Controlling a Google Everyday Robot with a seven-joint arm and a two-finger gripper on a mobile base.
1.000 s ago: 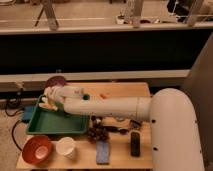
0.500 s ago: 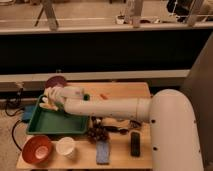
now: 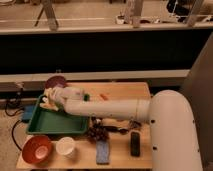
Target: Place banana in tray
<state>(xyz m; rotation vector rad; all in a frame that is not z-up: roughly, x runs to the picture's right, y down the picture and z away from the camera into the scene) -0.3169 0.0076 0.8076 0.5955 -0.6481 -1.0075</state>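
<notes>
Wooden counter (image 3: 120,90) below a dark wall, white arm (image 3: 115,107) stretched leftward across it from the bulky white body at right. Tool (image 3: 50,100) at the arm's far end, over the tray's (image 3: 55,125) back left corner, low above the rim. Cannot tell about the tool's state. Banana (image 3: 48,103) right at the tool tip, pale yellow, over the tray's left back part; held or resting, cannot tell. Green tray on the counter's left half, long side toward the front edge, its flat bottom showing bare in front of the arm. Dark reddish bowl (image 3: 56,81) just behind the tray, near the counter's back edge. Small orange item (image 3: 103,96) behind the arm, mid-counter, apart from the tray. Orange bowl (image 3: 36,149) at the front left corner, just in front of the tray. White cup (image 3: 65,146) beside that bowl, to its right, near the tray's front rim. Dark clustered thing (image 3: 98,132) just off the tray's front right corner, partly under the arm. Blue flat object (image 3: 103,151) at the front edge, right of the cup. Black oblong item (image 3: 135,143) further right, near the robot's body. Blue box (image 3: 29,113) off the counter's left side, with black cables (image 3: 12,107) trailing beside it.
</notes>
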